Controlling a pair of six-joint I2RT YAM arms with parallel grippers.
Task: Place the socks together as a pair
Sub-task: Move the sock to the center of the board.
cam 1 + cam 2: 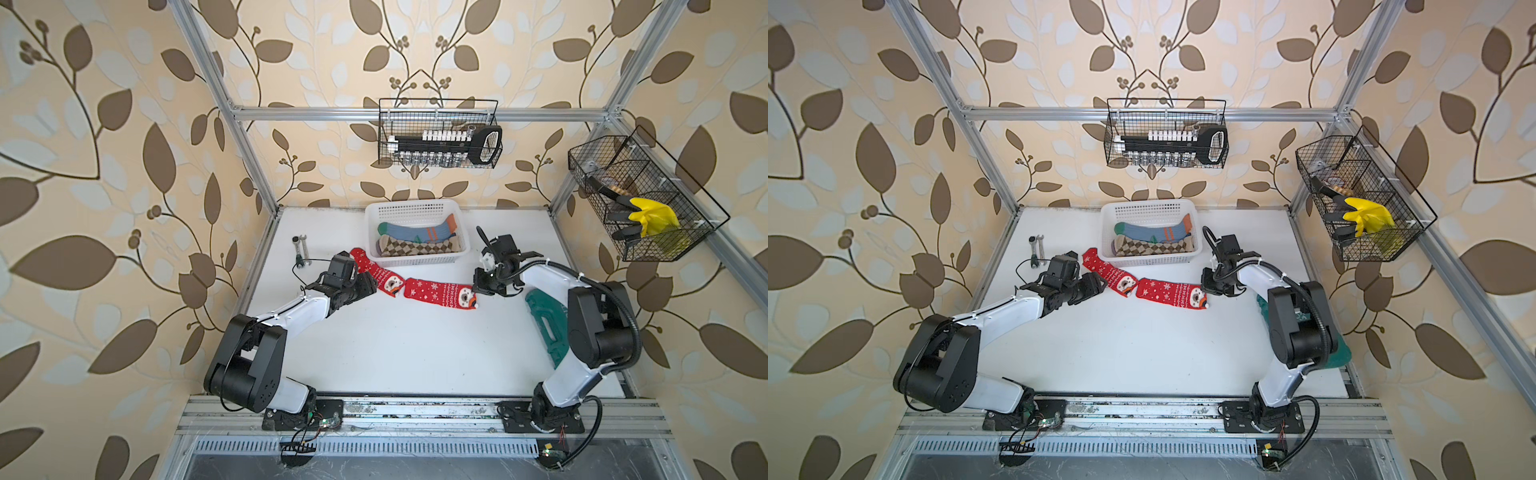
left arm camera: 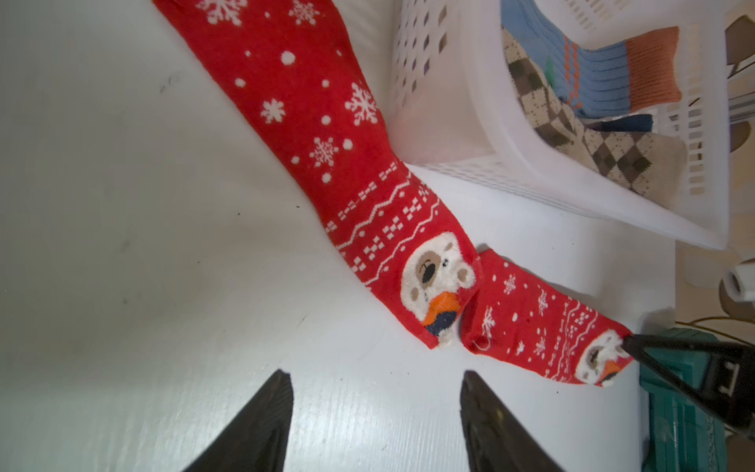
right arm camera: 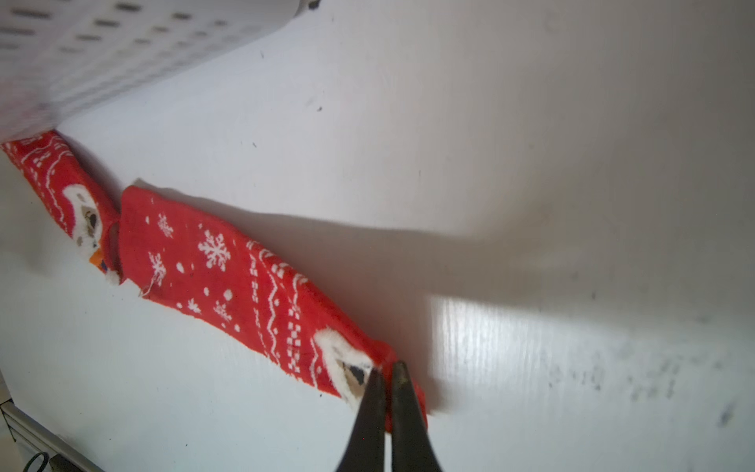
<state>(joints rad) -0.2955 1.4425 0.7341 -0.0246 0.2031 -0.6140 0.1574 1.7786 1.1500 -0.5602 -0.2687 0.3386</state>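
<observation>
Right fingers (image 3: pixel 369 412) pinch our limp red sock (image 3: pixel 228 282) by its bear end; left fingers (image 2: pixel 261 421) gape empty, we'd bunch its mate (image 2: pixel 327 135) mid-fabric.

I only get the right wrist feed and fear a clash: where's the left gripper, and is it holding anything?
Observer: The left gripper is open and empty, tips beside the free red sock's bear end.
Operator: What's inside the basket?
Observer: In the white basket, a blue-grey sock lies over brown argyle socks.
Operator: Any obstacle out of my frame?
Observer: A dark green case lies beyond the held red sock's bear end.
</observation>
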